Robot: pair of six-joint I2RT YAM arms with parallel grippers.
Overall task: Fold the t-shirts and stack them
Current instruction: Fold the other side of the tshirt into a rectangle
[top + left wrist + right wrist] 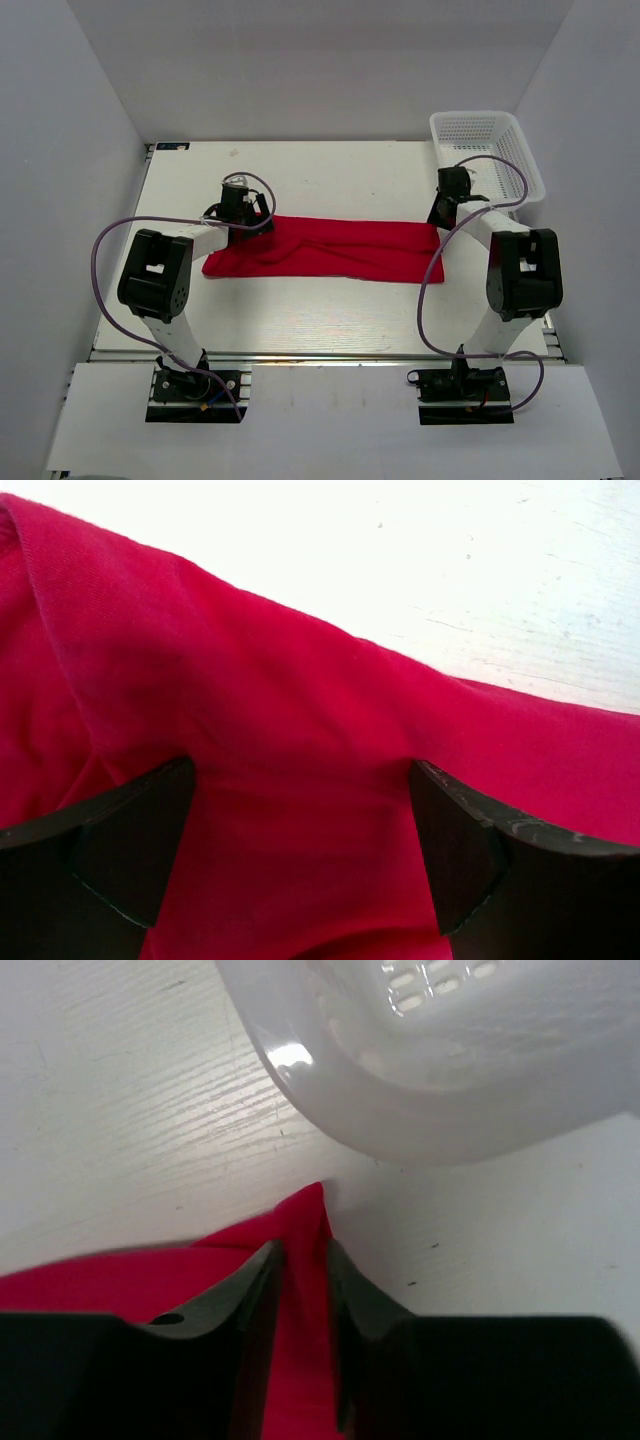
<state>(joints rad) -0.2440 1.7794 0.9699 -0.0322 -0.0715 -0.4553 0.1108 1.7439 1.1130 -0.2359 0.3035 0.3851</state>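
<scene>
The red t-shirt (330, 248) lies folded into a long band across the middle of the white table. My left gripper (243, 222) is at its far left end; in the left wrist view its fingers (140, 840) stand wide apart, open, with red fabric (300, 780) beneath and between them. My right gripper (443, 215) is at the shirt's far right corner; in the right wrist view the gripper (303, 1260) is slightly open, letting go of a pinched ridge of red fabric (305, 1215).
A white plastic mesh basket (487, 155) stands at the back right corner, just beyond the right gripper; its rounded corner (400, 1080) fills the top of the right wrist view. Grey walls enclose the table on three sides.
</scene>
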